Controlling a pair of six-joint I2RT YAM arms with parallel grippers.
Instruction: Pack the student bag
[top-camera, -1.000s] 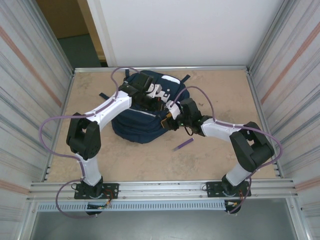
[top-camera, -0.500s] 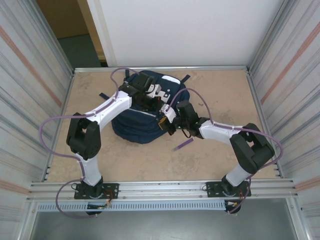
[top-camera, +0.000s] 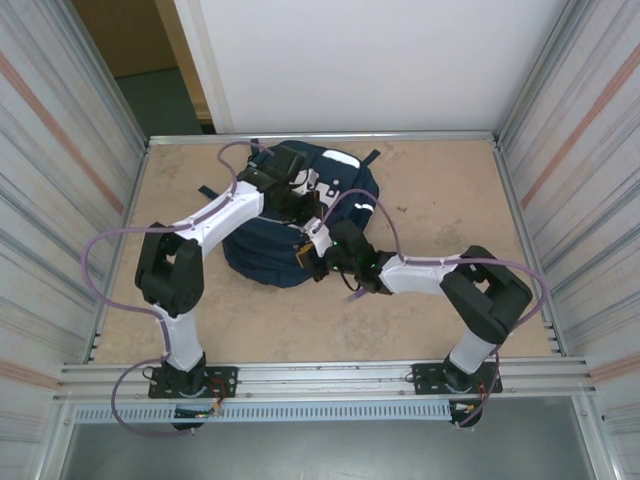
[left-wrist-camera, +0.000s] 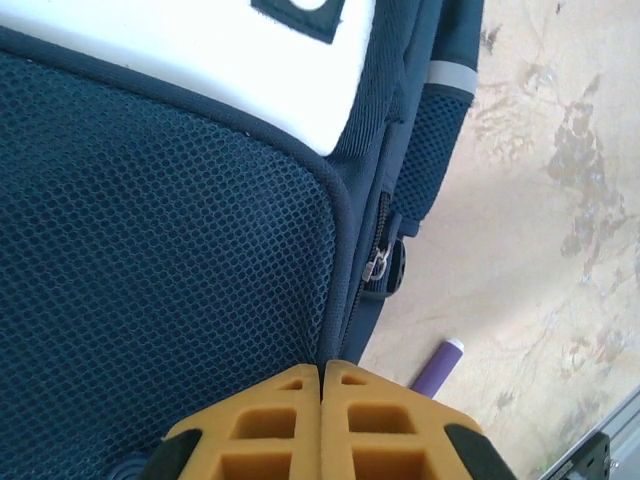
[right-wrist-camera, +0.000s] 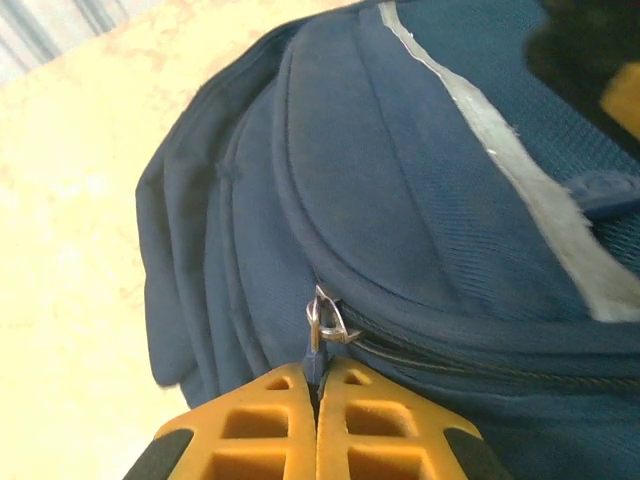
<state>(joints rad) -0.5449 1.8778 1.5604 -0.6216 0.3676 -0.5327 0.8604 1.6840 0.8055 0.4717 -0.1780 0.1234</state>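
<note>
Bench (top-camera: 440, 190): mottled tan top, edged in pale metal.
Side walls, left (top-camera: 60, 150) and right (top-camera: 580, 120): ribbed grey metal sheet, faint reddish stripe.
Back panel (top-camera: 360, 60): plain white.
Near rail (top-camera: 330, 375): slotted aluminium.
Far left: brown surface (top-camera: 120, 35), possibly a door; dark grey-green floor (top-camera: 165, 100).
Light: even.

Bright, even, soft light; faint shadows, sharp close-ups

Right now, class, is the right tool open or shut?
Shut. The right tool's orange fingers meet, with the bag's zip pull pinched between their tips.
</note>
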